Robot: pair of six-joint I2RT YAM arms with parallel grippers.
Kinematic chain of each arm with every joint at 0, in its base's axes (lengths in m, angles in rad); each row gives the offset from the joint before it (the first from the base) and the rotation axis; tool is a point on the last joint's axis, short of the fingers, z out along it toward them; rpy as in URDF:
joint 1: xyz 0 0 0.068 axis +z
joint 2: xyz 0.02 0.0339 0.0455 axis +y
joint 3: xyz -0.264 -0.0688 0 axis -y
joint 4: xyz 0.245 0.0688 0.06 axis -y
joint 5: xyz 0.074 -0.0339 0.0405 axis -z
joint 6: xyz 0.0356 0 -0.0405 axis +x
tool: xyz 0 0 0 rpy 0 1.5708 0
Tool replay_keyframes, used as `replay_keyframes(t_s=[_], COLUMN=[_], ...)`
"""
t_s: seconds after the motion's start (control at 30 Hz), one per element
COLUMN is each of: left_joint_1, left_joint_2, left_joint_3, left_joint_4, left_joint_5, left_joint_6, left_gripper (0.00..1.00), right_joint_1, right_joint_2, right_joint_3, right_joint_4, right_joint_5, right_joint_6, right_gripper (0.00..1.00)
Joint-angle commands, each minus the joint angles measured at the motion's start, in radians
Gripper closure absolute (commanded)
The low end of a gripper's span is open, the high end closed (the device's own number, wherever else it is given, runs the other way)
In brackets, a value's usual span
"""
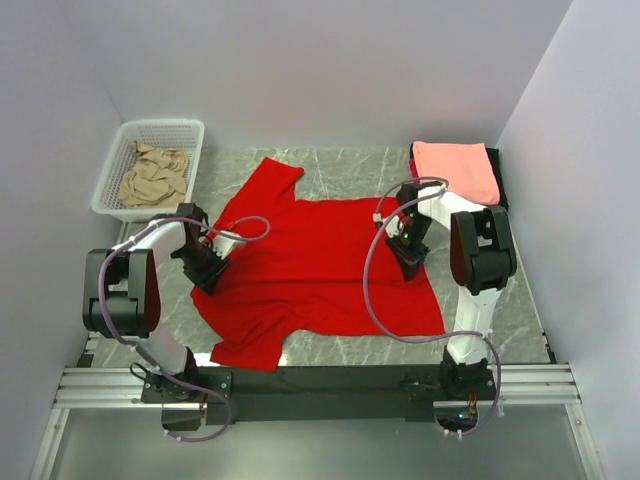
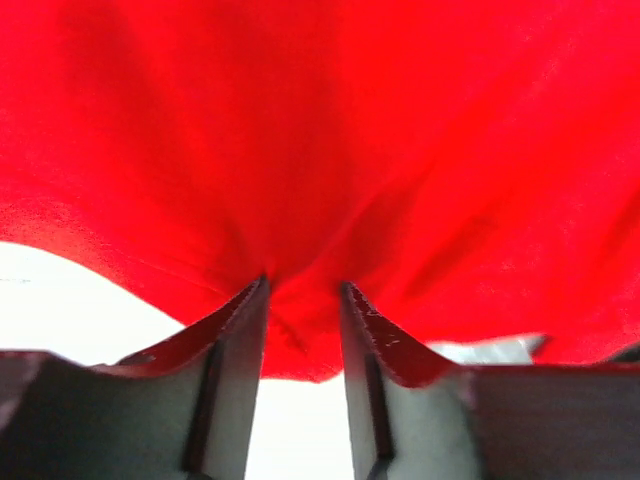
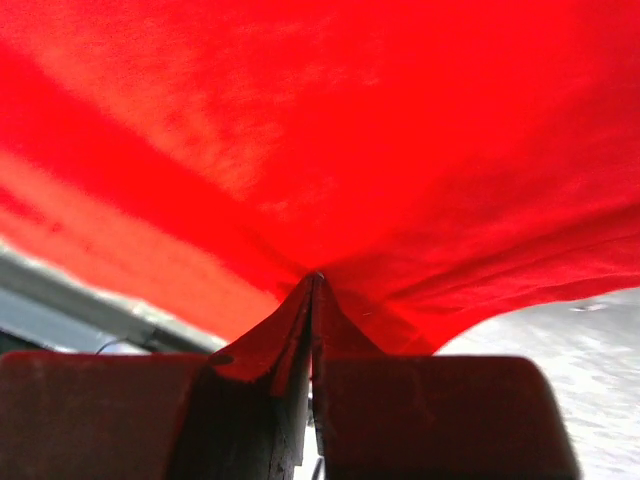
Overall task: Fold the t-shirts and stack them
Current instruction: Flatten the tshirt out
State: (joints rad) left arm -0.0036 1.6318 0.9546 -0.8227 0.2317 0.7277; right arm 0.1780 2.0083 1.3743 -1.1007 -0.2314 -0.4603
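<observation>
Pinching red t-shirt tight: right gripper

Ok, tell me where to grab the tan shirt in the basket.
Pinch a raised fold at the top of the tan shirt, coming straight down: it lies crumpled in the basket, whose walls block a sideways approach. The left tool is nearer and isn't holding the red shirt.
</observation>
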Motion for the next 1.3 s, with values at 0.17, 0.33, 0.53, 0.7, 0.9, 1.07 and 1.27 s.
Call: replay_keyframes(t_s=[0.17,0.33,0.53,0.7,0.9,1.07,1.27], left_joint_1=[0.039,0.037,0.037,0.039,0.028,0.017,0.011], left_joint_2=[0.132,0.244,0.391,0.453,0.485,0.517,0.579], left_joint_3=[0.413,0.623,0.783,0.843,0.845,0.874,0.929], left_joint_4=[-0.156,-0.011,0.112,0.128,0.148,0.154,0.184], left_joint_5=[0.211,0.218,0.147,0.133,0.113,0.098,0.084], left_joint_6=[-0.046,-0.187,-0.338,-0.389,-0.418,-0.419,-0.444], left_gripper=[0.53,0.51,0.50,0.49,0.48,0.47,0.43], right_joint_1=[-0.055,-0.095,-0.094,-0.095,-0.095,-0.098,-0.097], right_joint_2=[0.004,0.154,0.288,0.368,0.391,0.454,0.507], right_joint_3=[0.403,0.663,0.790,0.829,0.764,0.836,0.867], right_joint_4=[-0.032,0.045,0.176,0.242,0.361,0.308,0.216], right_joint_5=[-0.040,0.050,0.101,0.156,0.225,0.230,0.208], right_joint_6=[0.004,0.055,0.043,0.040,0.080,0.092,0.091], right_gripper=[0.87,0.85,0.66,0.64,0.54,0.52,0.56])
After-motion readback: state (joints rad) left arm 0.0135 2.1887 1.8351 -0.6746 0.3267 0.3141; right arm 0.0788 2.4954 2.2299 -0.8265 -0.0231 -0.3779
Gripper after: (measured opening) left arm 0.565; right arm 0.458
